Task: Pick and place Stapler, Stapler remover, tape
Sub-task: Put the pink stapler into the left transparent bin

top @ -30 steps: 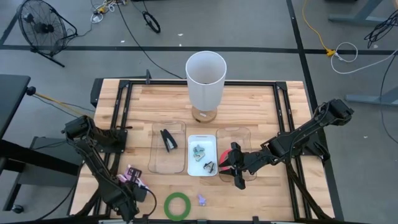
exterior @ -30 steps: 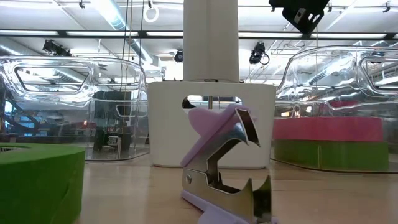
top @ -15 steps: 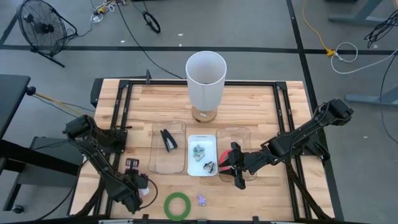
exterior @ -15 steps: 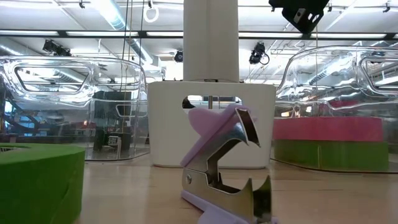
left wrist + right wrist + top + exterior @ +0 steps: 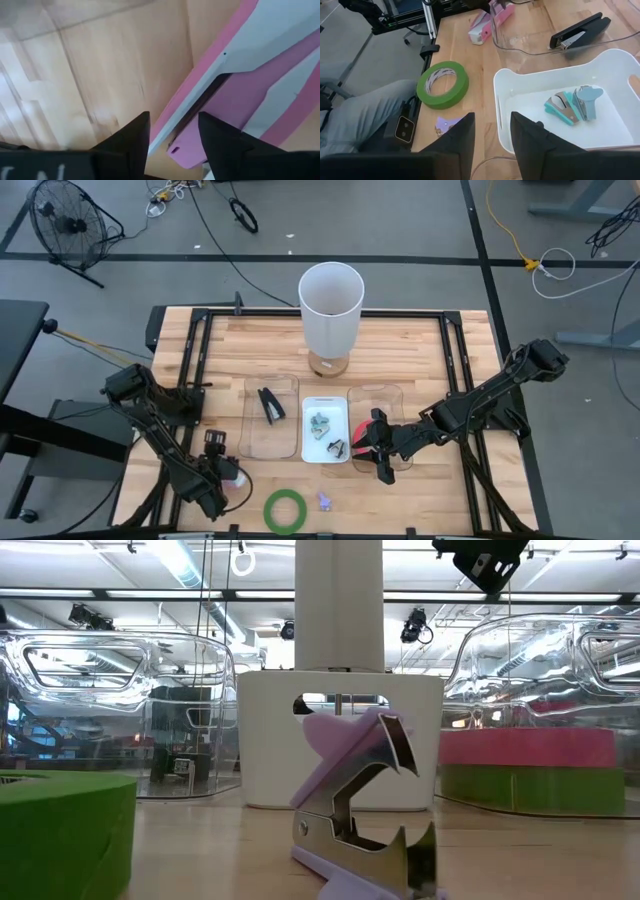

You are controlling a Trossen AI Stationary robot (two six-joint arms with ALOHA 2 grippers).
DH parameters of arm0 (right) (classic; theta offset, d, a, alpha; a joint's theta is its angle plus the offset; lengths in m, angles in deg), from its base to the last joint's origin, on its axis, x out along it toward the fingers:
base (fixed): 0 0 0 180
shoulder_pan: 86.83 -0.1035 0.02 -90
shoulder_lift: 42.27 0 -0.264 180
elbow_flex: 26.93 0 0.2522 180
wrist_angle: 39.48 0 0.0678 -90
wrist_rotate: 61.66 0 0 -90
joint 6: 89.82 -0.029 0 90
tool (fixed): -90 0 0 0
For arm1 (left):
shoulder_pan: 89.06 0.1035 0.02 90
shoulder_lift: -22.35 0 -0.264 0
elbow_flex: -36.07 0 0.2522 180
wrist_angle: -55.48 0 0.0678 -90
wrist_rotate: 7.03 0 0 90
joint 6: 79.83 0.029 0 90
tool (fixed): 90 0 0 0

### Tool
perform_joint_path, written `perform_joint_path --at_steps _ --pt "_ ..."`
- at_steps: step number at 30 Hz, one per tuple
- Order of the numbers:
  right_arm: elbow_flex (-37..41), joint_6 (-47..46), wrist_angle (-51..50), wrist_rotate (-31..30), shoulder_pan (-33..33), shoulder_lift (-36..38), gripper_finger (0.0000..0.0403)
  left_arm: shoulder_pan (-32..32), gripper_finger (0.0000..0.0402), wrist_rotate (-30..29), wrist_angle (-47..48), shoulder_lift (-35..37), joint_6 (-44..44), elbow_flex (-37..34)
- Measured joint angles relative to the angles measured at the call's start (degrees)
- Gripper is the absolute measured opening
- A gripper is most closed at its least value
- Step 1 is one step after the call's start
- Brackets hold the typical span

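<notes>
A pink and white stapler [image 5: 233,477] lies on the wood near the table's near left corner. My left gripper [image 5: 222,470] is over it, open, with a finger on either side of the stapler's pink end [image 5: 186,149]. A black stapler [image 5: 270,405] lies in the left clear bin. Teal stapler removers [image 5: 572,104] sit in the white tray [image 5: 325,452]. A purple stapler remover [image 5: 365,805] and a green tape [image 5: 285,509] rest on the table near its front edge. Red tape [image 5: 525,747] lies on green tape [image 5: 530,790] in the right clear bin, under my open, empty right gripper [image 5: 378,446]. My left gripper points down at the stapler's pink end [image 5: 186,149], which lies in the gap between its open fingers [image 5: 134,136]. Whether either finger touches it, I cannot tell. The stapler lies flat on the table.
A tall white cylinder [image 5: 331,308] stands at the far middle of the table. A person's grey trouser leg [image 5: 360,117] shows beyond the near edge. Bare wood lies along the far side and the right side.
My left gripper has opened over the pink and white stapler, which lies on the table beside its fingers. The left arm has shifted slightly toward the table's far edge. My right gripper has kept still.
</notes>
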Motion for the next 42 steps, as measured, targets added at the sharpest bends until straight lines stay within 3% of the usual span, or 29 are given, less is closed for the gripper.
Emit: perform_joint_path --at_steps 16,24,35,38,42 --pt "0.0 0.2 0.0 0.0 0.0 0.0 0.0123 0.1 0.0139 -0.8 4.7 -0.3 -0.5 -0.3" --pt "0.0 0.4 0.0 0.0 0.0 0.0 0.0123 0.1 0.0139 -1.7 5.6 -0.3 -1.9 -0.3" --pt "0.0 0.4 0.0 0.0 0.0 0.0 0.0123 0.7 0.0138 -1.5 -0.2 0.1 -4.6 -6.0" --pt "0.0 0.4 0.0 0.0 0.0 0.0 0.0123 1.1 0.0118 0.0 -1.5 0.1 -3.1 -6.1" --pt "0.0 0.4 0.0 -0.4 0.0 0.0 0.0123 1.4 0.0044 2.1 -3.3 0.1 -1.7 -6.2"
